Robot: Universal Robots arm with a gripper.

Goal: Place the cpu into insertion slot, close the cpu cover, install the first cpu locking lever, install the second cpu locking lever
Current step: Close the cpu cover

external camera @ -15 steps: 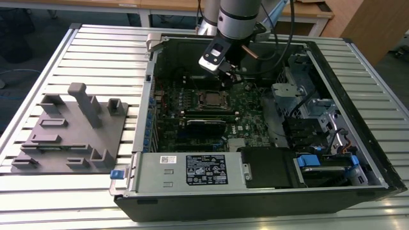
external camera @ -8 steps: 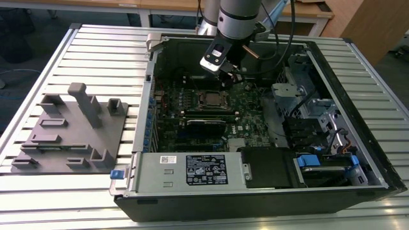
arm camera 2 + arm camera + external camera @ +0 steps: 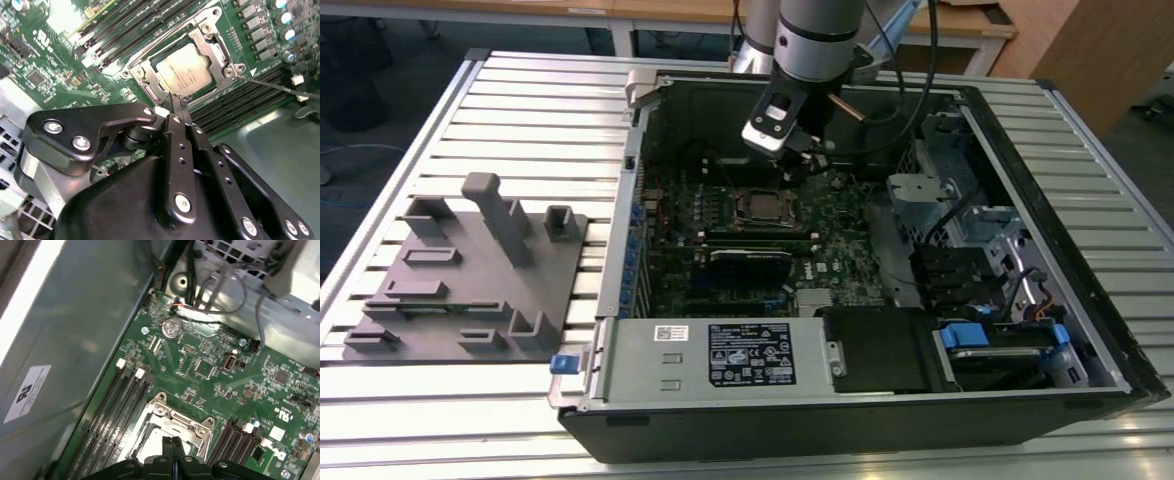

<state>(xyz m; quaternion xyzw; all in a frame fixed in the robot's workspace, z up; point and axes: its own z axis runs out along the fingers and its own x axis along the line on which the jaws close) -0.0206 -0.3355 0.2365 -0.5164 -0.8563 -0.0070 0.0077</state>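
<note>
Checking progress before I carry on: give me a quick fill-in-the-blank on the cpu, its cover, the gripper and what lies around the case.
1. The cpu cover lies ____ around the cpu.
2. The gripper hangs near the cover's edge with its fingers ____.
3. In the exterior view the grey fixture block lies on the slatted table to the view's ____ of the computer case.

Missing words: closed; shut; left.

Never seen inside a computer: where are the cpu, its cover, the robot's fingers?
cpu (image 3: 184, 75), second wrist view, middle of top.
cpu cover (image 3: 214, 46), second wrist view, frame bar.
fingers (image 3: 175, 109), second wrist view, near tip.
</note>
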